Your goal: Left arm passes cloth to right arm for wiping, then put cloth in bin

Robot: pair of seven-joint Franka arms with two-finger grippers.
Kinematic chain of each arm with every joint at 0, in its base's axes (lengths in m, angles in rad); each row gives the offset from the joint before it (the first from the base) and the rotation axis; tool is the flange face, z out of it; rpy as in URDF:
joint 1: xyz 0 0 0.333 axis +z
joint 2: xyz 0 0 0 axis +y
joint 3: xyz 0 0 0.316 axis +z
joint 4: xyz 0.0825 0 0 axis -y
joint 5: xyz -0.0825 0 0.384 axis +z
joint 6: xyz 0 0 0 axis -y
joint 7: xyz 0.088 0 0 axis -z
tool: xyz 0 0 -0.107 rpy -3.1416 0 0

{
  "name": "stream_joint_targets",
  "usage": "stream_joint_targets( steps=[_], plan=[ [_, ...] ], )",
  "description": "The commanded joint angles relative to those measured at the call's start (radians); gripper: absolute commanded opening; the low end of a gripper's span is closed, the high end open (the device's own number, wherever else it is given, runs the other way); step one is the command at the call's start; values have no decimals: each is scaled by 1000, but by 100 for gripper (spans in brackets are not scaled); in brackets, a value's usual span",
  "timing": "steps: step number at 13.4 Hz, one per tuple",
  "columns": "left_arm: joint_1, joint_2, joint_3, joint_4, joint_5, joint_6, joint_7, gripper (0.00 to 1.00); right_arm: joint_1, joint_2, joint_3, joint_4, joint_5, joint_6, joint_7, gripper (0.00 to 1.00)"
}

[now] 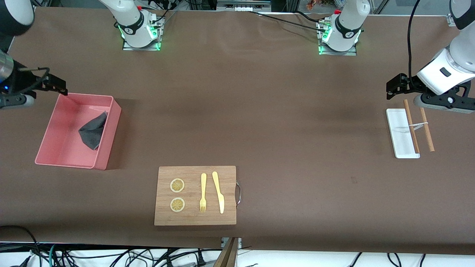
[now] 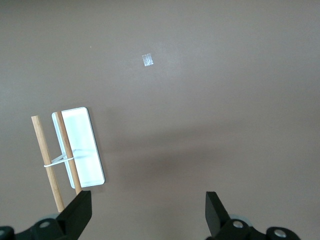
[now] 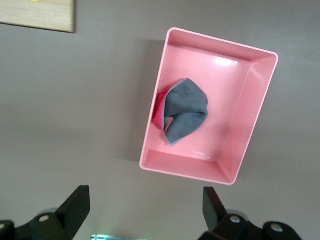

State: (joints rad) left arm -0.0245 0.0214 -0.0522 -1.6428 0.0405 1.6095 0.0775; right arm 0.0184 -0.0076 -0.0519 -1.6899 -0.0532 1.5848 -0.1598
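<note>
One cloth [image 1: 93,130] lies in one bin [image 1: 52,138]; left gripper [image 1: 394,86] and right gripper [image 1: 55,85] both hang spread, empty.

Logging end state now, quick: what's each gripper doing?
Left gripper: open, empty, over the table beside the white tray.
Right gripper: open, empty; the cloth lies in the bin.
</note>
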Motion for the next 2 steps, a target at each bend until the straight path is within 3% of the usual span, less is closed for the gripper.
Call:
stream_joint_targets(
  steps=[1,2],
  plan=[
    [-5,8,0,24,16,-20,-15,100,-9,-8,27,50,19,-49,39,100],
    [-5,8,0,24,16,-20,-15,100,-9,-9,30,53,30,-52,39,100]
  ],
)
